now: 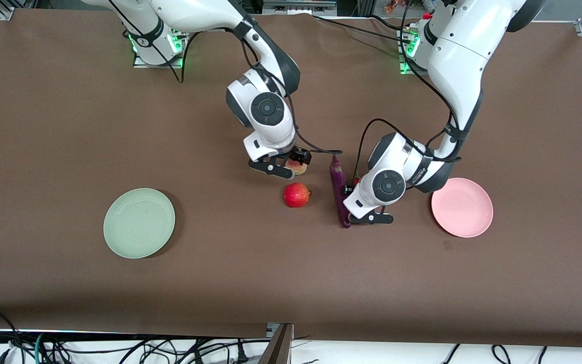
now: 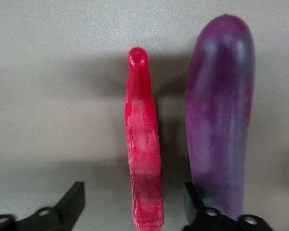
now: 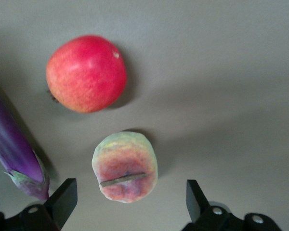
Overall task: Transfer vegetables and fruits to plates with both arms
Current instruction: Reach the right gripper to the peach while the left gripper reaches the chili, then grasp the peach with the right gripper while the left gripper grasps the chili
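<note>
Tools (image 3: 127, 204) (image 2: 130, 211) above peach (image 3: 125, 166), astride chili (image 2: 143, 144)

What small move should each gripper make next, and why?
Probably close the left and lower the right, still open: the left gripper sits low with the red chili pepper between its open fingers, and the right gripper is still well above the peach. Neither is gripped yet.

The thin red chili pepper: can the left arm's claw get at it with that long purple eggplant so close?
Probably yes: the thin red chili pepper lies between the open left gripper's fingers, the long purple eggplant just outside one.
</note>
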You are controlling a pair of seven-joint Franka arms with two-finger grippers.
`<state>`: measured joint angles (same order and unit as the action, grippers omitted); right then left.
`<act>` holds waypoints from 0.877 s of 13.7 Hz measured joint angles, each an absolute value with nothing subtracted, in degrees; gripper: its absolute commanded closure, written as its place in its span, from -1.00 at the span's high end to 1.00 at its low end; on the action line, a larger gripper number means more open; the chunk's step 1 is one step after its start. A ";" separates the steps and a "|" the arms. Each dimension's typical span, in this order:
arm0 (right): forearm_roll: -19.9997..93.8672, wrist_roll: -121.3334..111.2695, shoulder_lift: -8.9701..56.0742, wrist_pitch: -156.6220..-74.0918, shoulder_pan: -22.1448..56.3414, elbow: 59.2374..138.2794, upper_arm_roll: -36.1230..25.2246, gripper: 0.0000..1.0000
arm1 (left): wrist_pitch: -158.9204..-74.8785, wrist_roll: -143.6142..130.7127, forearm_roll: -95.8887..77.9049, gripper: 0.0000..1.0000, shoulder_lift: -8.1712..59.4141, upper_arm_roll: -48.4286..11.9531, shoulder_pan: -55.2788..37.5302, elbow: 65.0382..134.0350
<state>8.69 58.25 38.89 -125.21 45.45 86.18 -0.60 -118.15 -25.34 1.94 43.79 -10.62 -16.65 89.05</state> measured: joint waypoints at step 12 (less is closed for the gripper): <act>8.60 58.31 43.67 -132.22 47.13 86.16 -0.84 1.00 | -120.28 -18.35 1.69 -1.00 41.98 -10.45 -14.93 92.08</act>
<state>8.60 58.31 43.67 -132.22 47.13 86.16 -0.84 -120.28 -18.35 1.69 41.98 -10.45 -14.93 92.08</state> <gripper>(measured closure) 0.000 0.744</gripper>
